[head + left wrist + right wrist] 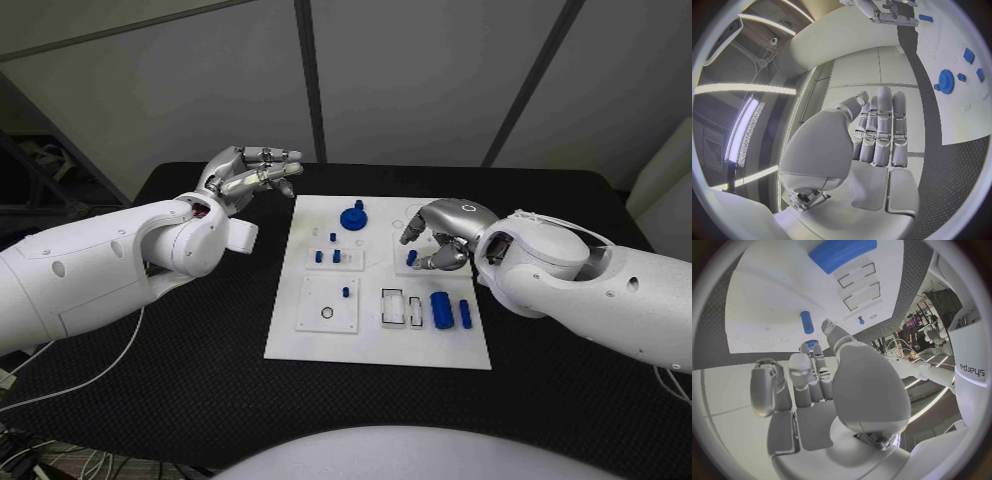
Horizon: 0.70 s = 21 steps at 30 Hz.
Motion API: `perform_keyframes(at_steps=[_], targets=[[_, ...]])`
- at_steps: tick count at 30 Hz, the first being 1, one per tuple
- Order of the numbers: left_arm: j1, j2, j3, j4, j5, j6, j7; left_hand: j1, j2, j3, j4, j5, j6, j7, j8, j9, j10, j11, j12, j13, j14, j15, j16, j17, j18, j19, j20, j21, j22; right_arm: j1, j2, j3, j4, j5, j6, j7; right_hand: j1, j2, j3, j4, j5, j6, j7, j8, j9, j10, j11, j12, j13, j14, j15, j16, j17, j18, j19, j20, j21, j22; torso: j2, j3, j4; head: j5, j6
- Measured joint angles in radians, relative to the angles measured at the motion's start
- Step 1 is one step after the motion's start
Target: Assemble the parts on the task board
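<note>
Task board (378, 340), a white plate, lay in the middle of the black desk (216, 370), with the parts spread over it within reach of both arms. A blue gear (353, 216) stood near the far edge; small blue pegs (327, 256) stood in a raised panel just below it; a larger blue cylinder (441, 311) and a smaller blue block (466, 312) lay beside two black-outlined rectangular recesses (392, 306) toward the near right. The right hand (443, 236) hovered over the right half of the board, fingers curled downward above a small blue part (411, 258), apparently positioned for a pick or an insertion there. It did not hold that part: in the head view the part stood on the panel below the hand, and the right wrist view showed nothing between the fingers. The left hand (248, 180) was raised beyond the board's far left corner, well apart from the parts, probably parked to leave the working area free; the left wrist view showed its fingers (882, 130) straight, side by side and holding nothing. The near left panel (329, 302) had a small blue peg and a black-ringed round hole.
</note>
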Motion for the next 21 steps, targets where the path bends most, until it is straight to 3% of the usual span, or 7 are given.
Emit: perform_keyframes(at_steps=[7,12,14,21], targets=[[0.0,0.0,0.0,-0.002,0.0,0.001,-0.001,0.0,0.0,0.0,0.0,0.0,0.0,0.0,0.0,0.0,0.0,0.0,0.0,0.0,0.0,0.0,0.0,0.0,0.0,0.0,0.0,0.0,0.0,0.0,0.032,0.0,-0.036,-0.002,0.028,-0.001,0.02,0.02,0.015,0.015,0.0,0.005,0.012,0.0,-0.003,0.042,-0.006,0.014,0.003,0.0,0.0,0.007,0.005,0.0,0.0,0.0,0.002,0.0,0.0,-0.0005,0.0,0.004,-0.002],[0.0,0.0,0.0,-0.002,0.0,0.001,-0.001,0.0,0.0,0.0,0.0,0.0,0.0,0.0,0.0,0.0,0.0,0.0,0.0,0.0,0.0,0.0,0.0,0.0,0.0,0.0,0.0,0.0,0.0,0.0,0.046,-0.001,-0.054,-0.002,0.05,-0.002,0.033,0.038,0.058,0.02,0.0,0.038,0.037,0.006,-0.003,0.116,-0.021,0.03,0.006,0.007,-0.007,0.019,0.012,0.0,0.0,-0.001,0.016,0.0,0.0,-0.0004,0.0001,0.006,-0.005],[0.0,0.0,0.0,-0.002,0.0,0.001,-0.001,0.0,0.0,0.0,0.0,0.0,0.0,0.0,0.0,0.0,0.0,0.0,0.0,0.0,0.0,0.0,0.0,0.0,0.0,0.0,0.0,0.0,0.0,0.0,0.05,-0.001,-0.059,-0.003,0.059,-0.003,0.029,0.042,0.073,0.02,0.0,0.052,0.041,0.011,-0.003,0.133,-0.024,0.03,0.005,0.009,-0.014,0.019,0.013,0.0,0.002,-0.01,0.016,0.0,0.0,0.0,0.0001,0.007,-0.006],[0.0,0.0,0.0,-0.003,0.0,0.002,-0.002,0.0,0.0,0.0,0.0,0.0,0.0,0.0,0.0,0.0,0.0,0.0,0.0,0.0,0.0,0.0,0.0,0.0,0.0,0.0,0.0,0.0,0.0,0.0,0.057,-0.002,-0.073,-0.004,0.082,-0.008,0.029,0.042,0.101,0.018,0.0,0.065,0.043,0.011,-0.003,0.141,-0.023,0.019,-0.001,0.007,-0.015,0.019,0.013,0.0,0.002,-0.01,0.02,0.0,0.0,0.0007,-0.0008,0.008,-0.009]])
